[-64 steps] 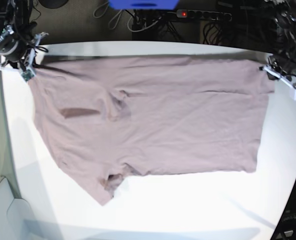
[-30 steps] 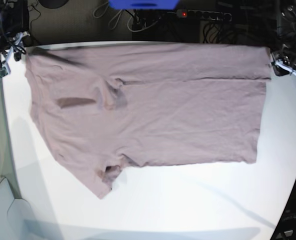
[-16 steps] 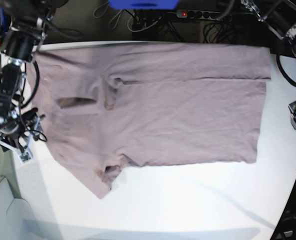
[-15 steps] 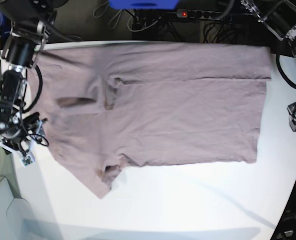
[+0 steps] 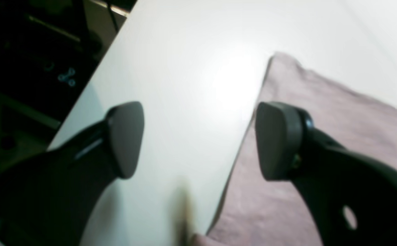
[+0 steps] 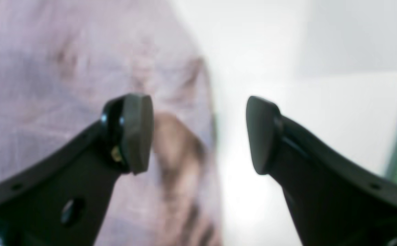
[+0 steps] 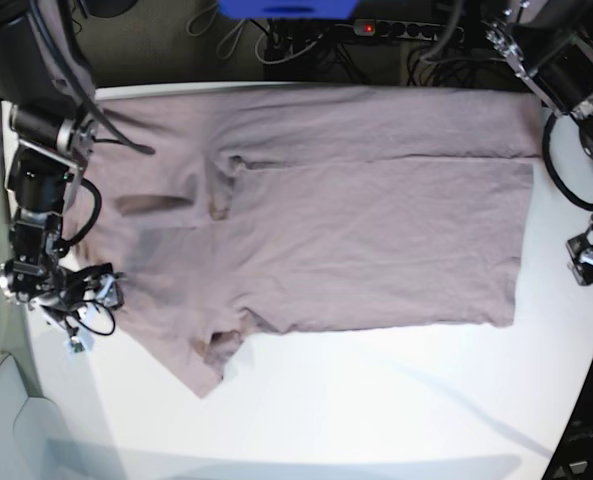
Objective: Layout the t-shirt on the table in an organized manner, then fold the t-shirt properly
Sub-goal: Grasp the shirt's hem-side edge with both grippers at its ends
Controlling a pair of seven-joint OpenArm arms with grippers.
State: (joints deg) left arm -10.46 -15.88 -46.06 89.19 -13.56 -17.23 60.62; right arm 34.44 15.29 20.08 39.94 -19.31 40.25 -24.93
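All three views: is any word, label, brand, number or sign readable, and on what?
None can be read.
The t-shirt is plain, with no print showing.
The table bears no marking.
The left pincer and right pincer show no lettering.

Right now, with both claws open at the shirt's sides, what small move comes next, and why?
Probably lower both claws onto the near edge: the right claw straddles the t-shirt edge, and the left claw is still high over bare table beside the shirt, while both are open and holding nothing on the table.
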